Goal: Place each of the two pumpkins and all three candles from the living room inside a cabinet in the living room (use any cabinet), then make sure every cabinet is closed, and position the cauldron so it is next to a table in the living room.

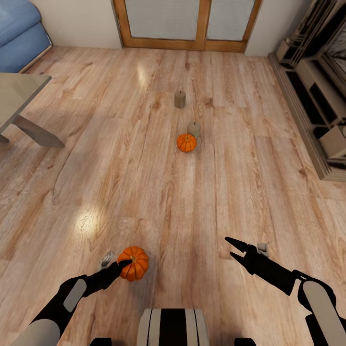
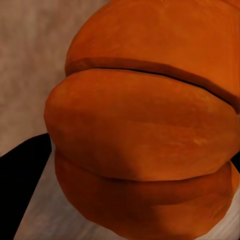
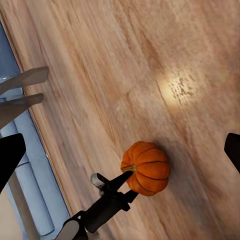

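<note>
Now grasping | my left claw (image 1: 126, 263) clamped on bright-orange ribbed round pumpkin (image 1: 134, 263) on wooden floor (image 1: 144, 192) | right claw (image 1: 234, 247) apart, idle | next, I judge: lift, carry to cabinet

You are looking down at a pale wooden plank floor (image 1: 144, 158) with two bright glare patches on it. Close to you, a pumpkin (image 1: 134, 263) sits on the boards, its ribbed side filling the left wrist view (image 2: 145, 130). Farther out, a second pumpkin (image 1: 186, 142) rests on the floor with a tan candle (image 1: 194, 128) just behind it, touching or nearly so. Another candle (image 1: 180, 99) stands upright beyond that, apart from the pair. A table's leg (image 1: 37, 132) meets the floor at your left.
</note>
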Motion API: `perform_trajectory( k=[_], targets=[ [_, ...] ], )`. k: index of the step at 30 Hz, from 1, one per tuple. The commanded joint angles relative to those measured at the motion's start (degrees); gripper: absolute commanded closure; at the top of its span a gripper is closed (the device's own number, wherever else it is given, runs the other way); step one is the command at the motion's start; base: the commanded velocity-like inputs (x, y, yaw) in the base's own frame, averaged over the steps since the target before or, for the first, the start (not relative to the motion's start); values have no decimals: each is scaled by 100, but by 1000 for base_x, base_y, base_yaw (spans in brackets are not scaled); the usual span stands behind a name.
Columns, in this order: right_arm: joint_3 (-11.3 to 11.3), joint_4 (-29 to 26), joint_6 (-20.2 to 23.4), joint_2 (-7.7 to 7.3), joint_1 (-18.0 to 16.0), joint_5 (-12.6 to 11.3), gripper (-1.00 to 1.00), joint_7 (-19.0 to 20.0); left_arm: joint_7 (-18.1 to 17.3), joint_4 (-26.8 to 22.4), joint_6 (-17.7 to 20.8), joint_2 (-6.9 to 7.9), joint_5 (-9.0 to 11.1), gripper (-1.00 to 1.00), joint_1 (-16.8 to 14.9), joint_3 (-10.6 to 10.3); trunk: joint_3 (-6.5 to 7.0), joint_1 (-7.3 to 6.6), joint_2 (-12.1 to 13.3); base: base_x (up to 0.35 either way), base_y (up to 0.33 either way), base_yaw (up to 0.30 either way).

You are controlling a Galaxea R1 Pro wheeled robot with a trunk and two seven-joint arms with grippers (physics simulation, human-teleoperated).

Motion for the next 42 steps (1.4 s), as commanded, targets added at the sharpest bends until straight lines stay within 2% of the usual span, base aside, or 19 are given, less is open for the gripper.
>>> perform_trajectory(
  k=[1,21,34,39,42],
  targets=[
    [-8,1,26,2,-3,58,-100,59,10,10,-20,-1,-175,100,1,26,-4,0,-1,0,0,0],
    [-8,1,34,-3,-3,54,-100,59,-40,1,-14,11,-164,100,1,52,-4,0,-1,0,0,0],
    [-8,1,29,-2,-3,54,-100,59,-71,1,-7,20,-156,100,1,45,284,-33,17,0,0,0],
    [-8,1,34,1,-3,54,-100,59,-738,1,28,48,-161,100,1,17,395,-46,23,0,0,0],
    [-10,8,27,3,-3,58,-100,59,-1015,2,65,75,-164,100,1,25,462,-54,27,0,0,0]
  ],
)
